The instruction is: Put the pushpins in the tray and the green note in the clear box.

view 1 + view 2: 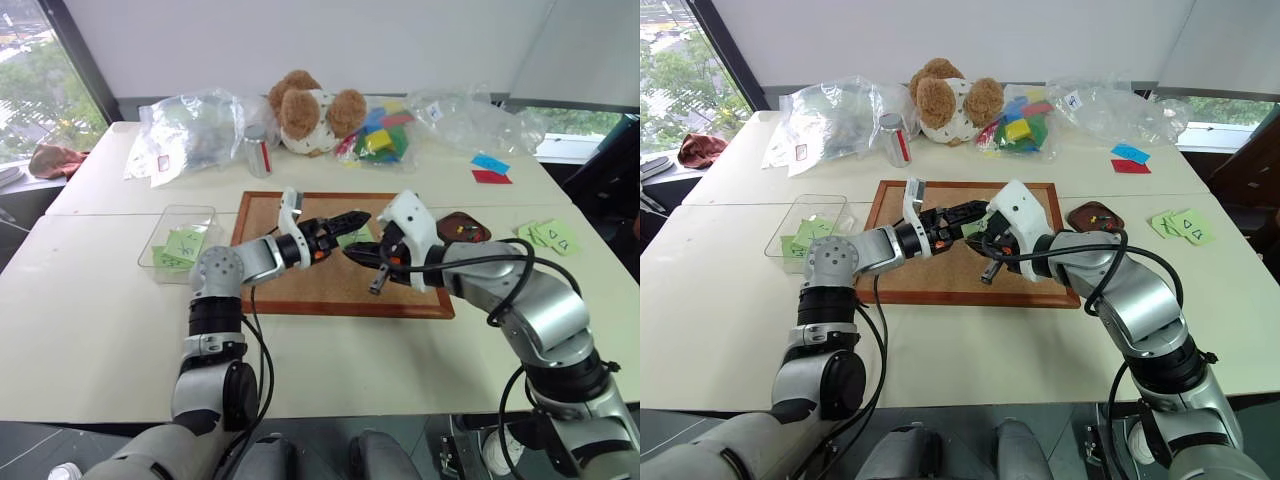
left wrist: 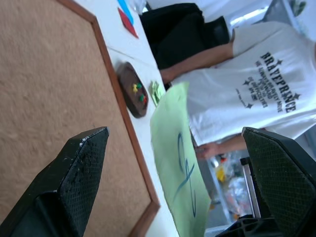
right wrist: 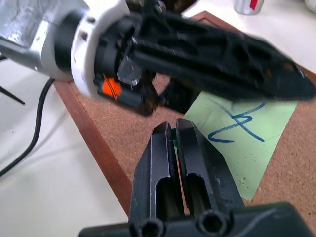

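The green note point(image 2: 177, 168), marked with a blue squiggle, stands lifted off the cork board. My right gripper point(image 3: 173, 127) is shut on the note's corner. My left gripper point(image 1: 350, 228) is open, with one finger point(image 2: 79, 173) on each side of the note and neither touching it. The tray point(image 1: 481, 237), a dark brown oval dish, sits just right of the board with several pushpins point(image 2: 139, 94) in it. The clear box point(image 1: 175, 215) stands left of the board with other light-green notes inside.
The cork board point(image 1: 300, 290) lies at the table's middle. Behind it are a teddy bear point(image 1: 310, 110), a can point(image 1: 258, 155), coloured blocks point(image 1: 385, 135) and plastic bags point(image 1: 195, 130). Blue and red notes point(image 1: 490, 168) and triangle notes point(image 1: 555, 235) lie at right. A person point(image 2: 256, 89) stands beyond.
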`<state>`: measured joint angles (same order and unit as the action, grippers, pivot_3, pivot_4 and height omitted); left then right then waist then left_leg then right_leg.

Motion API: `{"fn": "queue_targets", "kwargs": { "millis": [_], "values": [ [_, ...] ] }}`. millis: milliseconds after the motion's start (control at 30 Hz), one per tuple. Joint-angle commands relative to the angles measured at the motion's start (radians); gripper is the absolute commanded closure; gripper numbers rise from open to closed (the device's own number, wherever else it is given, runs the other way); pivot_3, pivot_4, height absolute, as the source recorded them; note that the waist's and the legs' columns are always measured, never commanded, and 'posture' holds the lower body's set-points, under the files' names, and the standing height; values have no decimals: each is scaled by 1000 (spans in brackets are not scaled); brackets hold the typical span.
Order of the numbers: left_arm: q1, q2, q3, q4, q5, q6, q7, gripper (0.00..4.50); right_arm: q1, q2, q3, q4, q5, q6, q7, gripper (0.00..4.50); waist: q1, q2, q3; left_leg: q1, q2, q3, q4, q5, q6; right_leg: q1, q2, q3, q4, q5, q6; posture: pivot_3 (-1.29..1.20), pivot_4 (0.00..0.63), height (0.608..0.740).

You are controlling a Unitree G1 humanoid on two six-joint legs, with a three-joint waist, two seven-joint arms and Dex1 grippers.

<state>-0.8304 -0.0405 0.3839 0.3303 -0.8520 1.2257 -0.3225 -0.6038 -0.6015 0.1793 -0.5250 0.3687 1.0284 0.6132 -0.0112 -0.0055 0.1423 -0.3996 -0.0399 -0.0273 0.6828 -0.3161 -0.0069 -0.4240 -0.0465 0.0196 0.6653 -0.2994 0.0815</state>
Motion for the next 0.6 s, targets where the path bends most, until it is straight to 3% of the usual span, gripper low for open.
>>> {"fn": "queue_targets", "kwargs": {
  "millis": [33, 200, 233, 600],
  "values": [
    [1, -11, 27, -38, -49, 19, 32, 1775, -23, -1, -13, -27, 4, -18, -1, 4500, 0, 0, 0, 0, 0, 0, 0, 0, 0, 0, 0, 0, 0, 0, 0, 0, 150, 740],
    [15, -21, 33, -53, -72, 31, 61, 4196, -24, 1, -12, -29, 6, -15, -3, 4500, 0, 0, 0, 0, 0, 0, 0, 0, 0, 0, 0, 0, 0, 0, 0, 0, 150, 740],
    [17, -22, 33, -56, -74, 32, 64, 4359, -24, 2, -13, -31, 7, -14, -3, 4500, 0, 0, 0, 0, 0, 0, 0, 0, 0, 0, 0, 0, 0, 0, 0, 0, 150, 740],
    [65, 20, 17, -14, -42, -33, 50, 4359, -59, -1, -75, -56, 48, 46, -23, 4500, 0, 0, 0, 0, 0, 0, 0, 0, -1, 0, 0, 0, 0, 0, 0, 0, 150, 740]
  ]
}}
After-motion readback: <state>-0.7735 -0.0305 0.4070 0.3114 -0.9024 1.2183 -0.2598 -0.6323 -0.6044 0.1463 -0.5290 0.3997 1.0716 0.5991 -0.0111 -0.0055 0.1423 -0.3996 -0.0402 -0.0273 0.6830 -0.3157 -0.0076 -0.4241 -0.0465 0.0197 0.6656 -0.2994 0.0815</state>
